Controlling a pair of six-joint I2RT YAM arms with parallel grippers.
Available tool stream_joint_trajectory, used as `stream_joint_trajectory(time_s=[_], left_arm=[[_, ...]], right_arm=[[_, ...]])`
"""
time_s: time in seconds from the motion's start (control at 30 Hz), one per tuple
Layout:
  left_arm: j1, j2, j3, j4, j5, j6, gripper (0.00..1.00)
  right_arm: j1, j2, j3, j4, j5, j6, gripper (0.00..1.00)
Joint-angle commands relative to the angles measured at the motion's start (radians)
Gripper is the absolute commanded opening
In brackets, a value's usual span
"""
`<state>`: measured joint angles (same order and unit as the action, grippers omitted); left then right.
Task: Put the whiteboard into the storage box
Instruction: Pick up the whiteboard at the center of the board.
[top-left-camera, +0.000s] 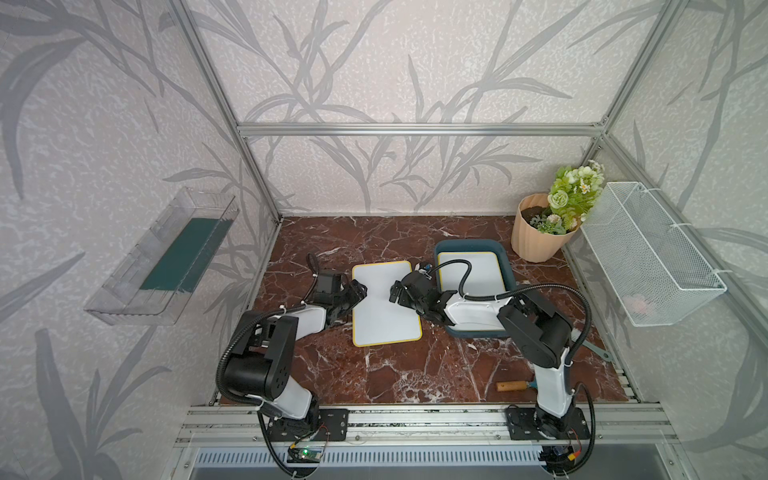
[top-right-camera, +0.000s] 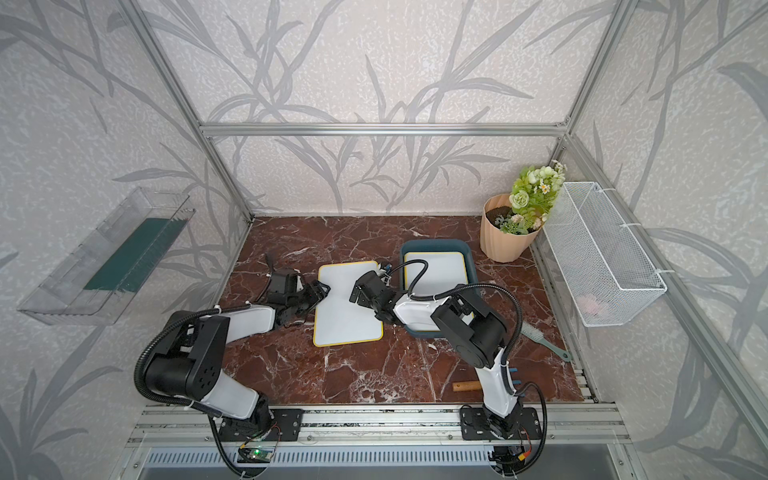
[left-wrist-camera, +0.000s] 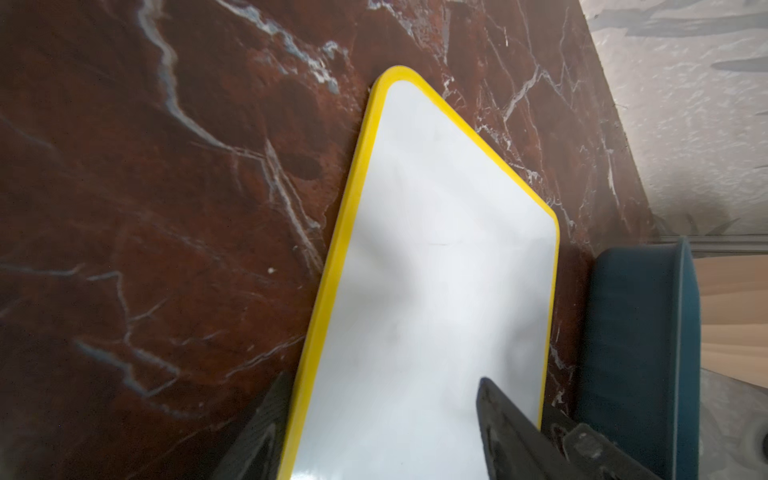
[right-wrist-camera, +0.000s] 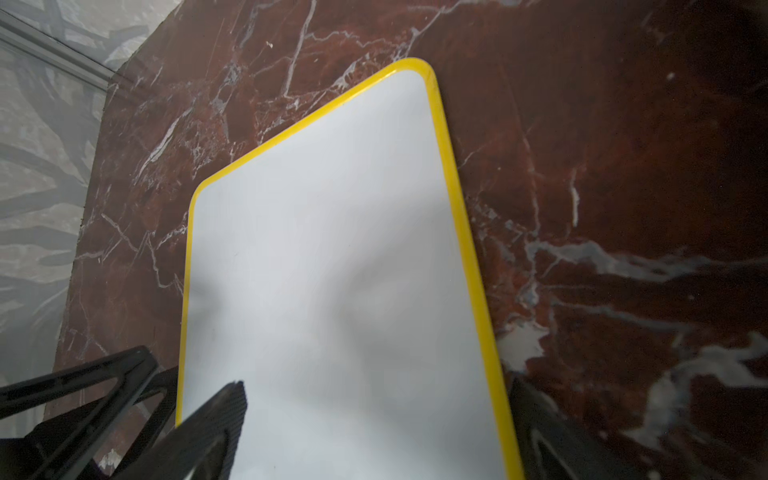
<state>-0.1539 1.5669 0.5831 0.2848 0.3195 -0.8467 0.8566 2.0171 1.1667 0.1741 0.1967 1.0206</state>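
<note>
A yellow-rimmed whiteboard lies flat on the marble tabletop, just left of the teal storage box. Inside the box lies another whiteboard, partly covered by my right arm. My left gripper is open at the board's left edge: one finger is outside the yellow rim, the other over the white face. My right gripper is open at the right edge and straddles that rim the same way. The board rests on the table in both wrist views.
A peach flower pot stands behind the box. A white wire basket hangs on the right wall and a clear bin on the left wall. A green brush and a wooden-handled tool lie at the front right.
</note>
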Motion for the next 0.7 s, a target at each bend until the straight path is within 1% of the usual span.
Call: stream_joint_trajectory(time_s=[0.0,0.17,0.43,0.67], left_arm=[[-0.066,0.042,-0.053,-0.036,0.369,-0.099,0.71],[-0.058,0.019,-0.066,-0.017,0.378,-0.108,0.71],[-0.038,-0.038,-0.093,0.0,0.399,-0.155,0.71],[0.003,-0.114,-0.099,-0.109,0.363,-0.134,0.7]], right_arm=[[0.044,0.092,-0.05,-0.045,-0.301,0.1,0.99],[0.041,0.094,-0.052,-0.057,-0.29,0.096,0.99],[0.035,0.1,-0.051,-0.062,-0.283,0.096,0.99],[0.036,0.1,-0.056,-0.064,-0.276,0.096,0.99]])
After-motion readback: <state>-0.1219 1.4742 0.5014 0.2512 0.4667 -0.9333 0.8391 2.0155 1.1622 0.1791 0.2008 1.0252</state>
